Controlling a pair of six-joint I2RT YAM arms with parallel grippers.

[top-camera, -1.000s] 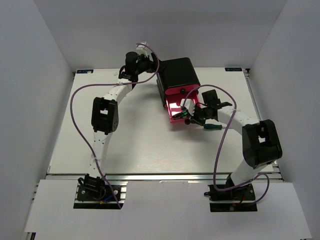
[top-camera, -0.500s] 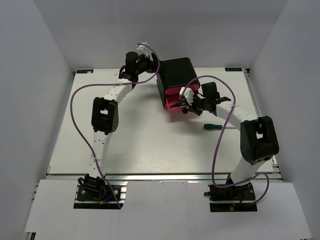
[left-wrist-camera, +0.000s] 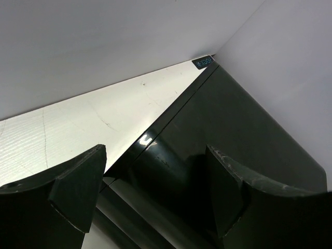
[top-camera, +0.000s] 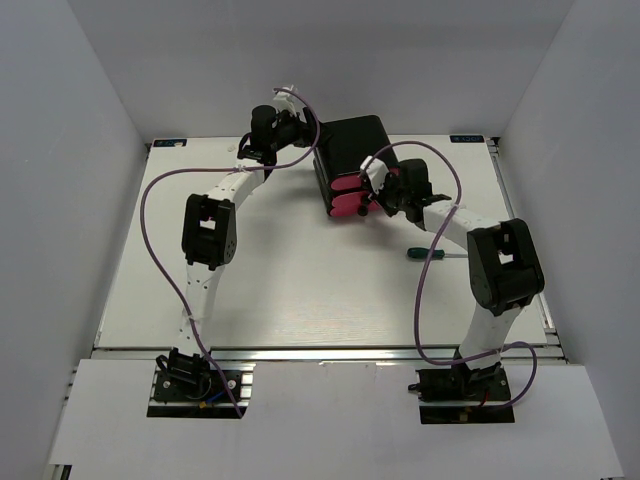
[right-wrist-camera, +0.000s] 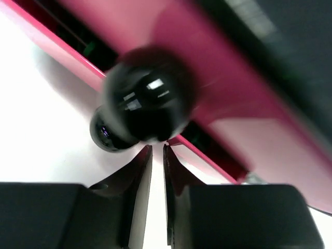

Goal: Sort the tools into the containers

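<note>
Pushed pink drawer (top-camera: 345, 200) nearly shut; right gripper (right-wrist-camera: 156, 150) pinched nearly together, empty, at two black knobs (right-wrist-camera: 145, 101). Left gripper (left-wrist-camera: 154, 155) spread wide, empty, over black box (left-wrist-camera: 233, 135). One green-handled screwdriver (top-camera: 420, 252) outside; label (left-wrist-camera: 203, 61) unreadable.

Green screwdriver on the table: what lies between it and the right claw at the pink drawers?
Only bare table separates screwdriver from right claw, as the top external view shows.
</note>
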